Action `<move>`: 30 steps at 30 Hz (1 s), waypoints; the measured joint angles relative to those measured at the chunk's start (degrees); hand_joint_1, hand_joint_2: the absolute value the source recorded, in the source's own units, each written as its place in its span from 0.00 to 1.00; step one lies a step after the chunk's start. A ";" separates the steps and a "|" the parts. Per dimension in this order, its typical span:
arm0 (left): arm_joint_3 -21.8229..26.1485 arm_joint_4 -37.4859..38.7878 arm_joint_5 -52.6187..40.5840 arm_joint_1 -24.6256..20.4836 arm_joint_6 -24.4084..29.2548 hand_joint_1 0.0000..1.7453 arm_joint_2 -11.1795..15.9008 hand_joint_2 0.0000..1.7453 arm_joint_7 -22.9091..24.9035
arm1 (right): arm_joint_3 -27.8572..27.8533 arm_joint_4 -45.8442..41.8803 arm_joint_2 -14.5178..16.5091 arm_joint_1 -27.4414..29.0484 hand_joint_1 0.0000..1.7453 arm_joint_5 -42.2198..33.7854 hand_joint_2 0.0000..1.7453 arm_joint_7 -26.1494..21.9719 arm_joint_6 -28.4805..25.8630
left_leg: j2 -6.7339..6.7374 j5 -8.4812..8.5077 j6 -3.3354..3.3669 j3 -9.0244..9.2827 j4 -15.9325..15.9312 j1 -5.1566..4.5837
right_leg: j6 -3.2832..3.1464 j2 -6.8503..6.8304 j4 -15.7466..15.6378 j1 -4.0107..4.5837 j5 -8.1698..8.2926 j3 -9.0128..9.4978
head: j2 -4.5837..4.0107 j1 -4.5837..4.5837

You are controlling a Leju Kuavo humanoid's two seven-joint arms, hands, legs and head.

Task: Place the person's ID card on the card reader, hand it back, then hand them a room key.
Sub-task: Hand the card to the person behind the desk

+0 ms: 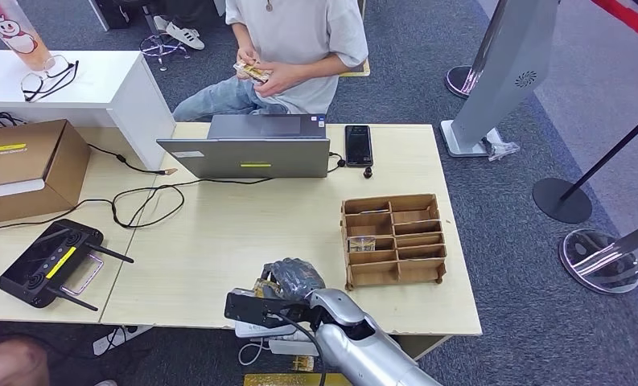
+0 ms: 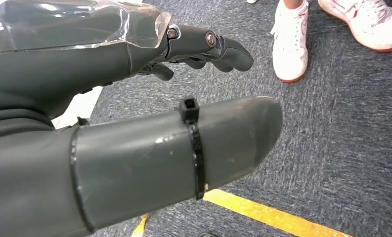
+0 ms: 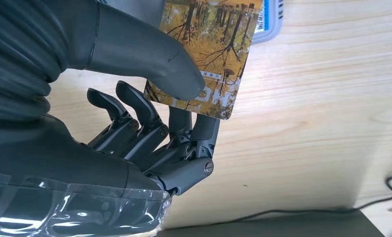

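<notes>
Low over the pale wooden surface (image 1: 219,241), the right hand (image 3: 149,123) pinches the autumn-forest ID card (image 3: 208,54) between thumb and curled fingers; the left hand (image 2: 134,98) hangs with fingers apart, holding nothing.

Right arm (image 1: 364,342): silver shell ending in a black block at the wrist, with a dark cable running along it; the right hand (image 3: 149,133) has a ribbed dark grey cover, a thick smooth grey thumb, darker jointed fingers with visible screw heads, and a clear plastic film over its back. The left hand (image 2: 134,123) is alike, its thumb ringed by a black cable tie. The person (image 1: 299,40) wears a pale short-sleeved shirt and what appear to be light blue jeans.
</notes>
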 joint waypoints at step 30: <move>0.00 0.00 0.53 0.04 -1.42 0.00 0.36 0.00 -1.32 | -6.81 -22.57 -4.80 1.25 1.00 -5.25 1.00 -11.96 -7.56 | 0.00 0.00 0.00 0.00 0.01 0.00 | 0.01 0.01 0.00 0.00 0.01 0.00 | 0.00 0.00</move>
